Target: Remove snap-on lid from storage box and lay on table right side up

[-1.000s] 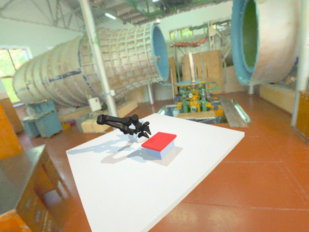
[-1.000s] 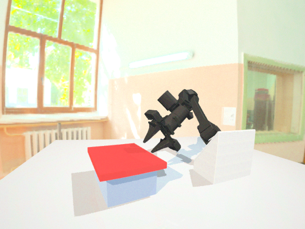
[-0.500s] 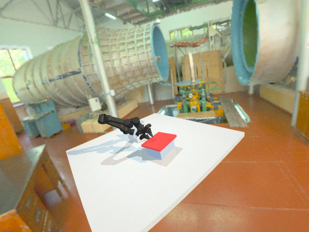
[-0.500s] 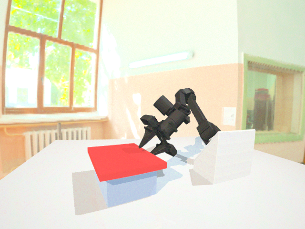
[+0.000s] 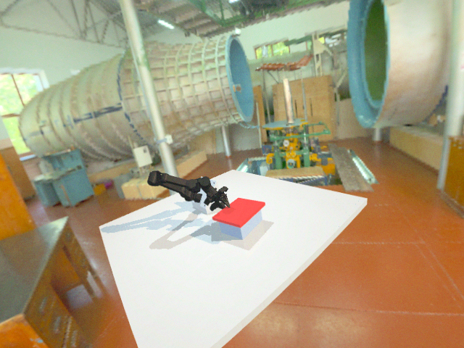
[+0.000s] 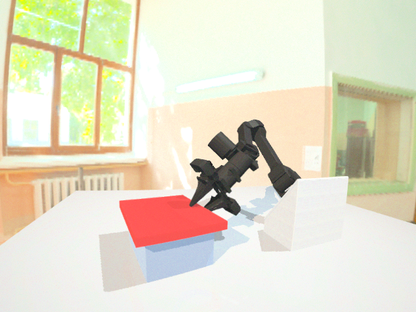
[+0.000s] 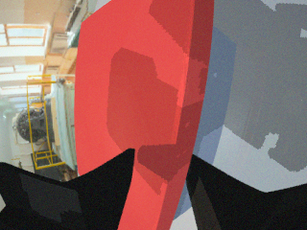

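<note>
A pale blue storage box [image 5: 243,226] [image 6: 177,257] [image 7: 207,109] stands on the white table [image 5: 187,292] [image 6: 302,278] with its flat red snap-on lid [image 5: 239,211] [image 6: 164,216] [image 7: 109,90] on top. My gripper [image 5: 225,204] [image 6: 199,205] [image 7: 160,157] reaches down at a slant to the lid's edge on the arm's side. One finger rests on the lid's top face. The other sits under the overhanging rim, so the fingers straddle the edge and close on it. The lid lies level on the box.
A white wedge-shaped block [image 6: 309,211] [image 5: 198,206] stands on the table beside the arm's base, a short way from the box. The table's edges drop off to a red floor on all sides.
</note>
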`<state>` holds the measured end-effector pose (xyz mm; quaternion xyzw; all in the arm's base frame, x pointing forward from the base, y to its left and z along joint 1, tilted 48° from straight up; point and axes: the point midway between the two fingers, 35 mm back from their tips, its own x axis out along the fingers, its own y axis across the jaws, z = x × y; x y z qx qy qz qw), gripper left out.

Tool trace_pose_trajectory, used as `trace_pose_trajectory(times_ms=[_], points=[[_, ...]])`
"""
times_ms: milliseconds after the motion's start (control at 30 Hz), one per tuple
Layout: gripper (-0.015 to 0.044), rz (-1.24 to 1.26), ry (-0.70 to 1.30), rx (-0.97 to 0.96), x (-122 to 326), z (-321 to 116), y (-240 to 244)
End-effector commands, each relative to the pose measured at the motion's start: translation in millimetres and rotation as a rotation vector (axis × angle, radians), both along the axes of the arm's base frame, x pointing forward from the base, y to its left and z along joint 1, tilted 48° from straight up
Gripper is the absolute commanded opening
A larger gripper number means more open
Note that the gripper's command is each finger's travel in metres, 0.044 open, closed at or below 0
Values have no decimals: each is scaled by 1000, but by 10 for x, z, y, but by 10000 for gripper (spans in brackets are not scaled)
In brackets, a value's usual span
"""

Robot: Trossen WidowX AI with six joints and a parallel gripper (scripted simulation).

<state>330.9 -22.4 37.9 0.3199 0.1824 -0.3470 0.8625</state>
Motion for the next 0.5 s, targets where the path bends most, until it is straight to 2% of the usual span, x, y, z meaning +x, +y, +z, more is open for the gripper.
trace_pose_trajectory(times_ms=[0,100,267,467], points=[[142,6,2,2,1,-7,6],[122,6,2,2,1,-7,6],[0,6,2,2,1,-7,6],[0,0,1,0,-4,1,6]])
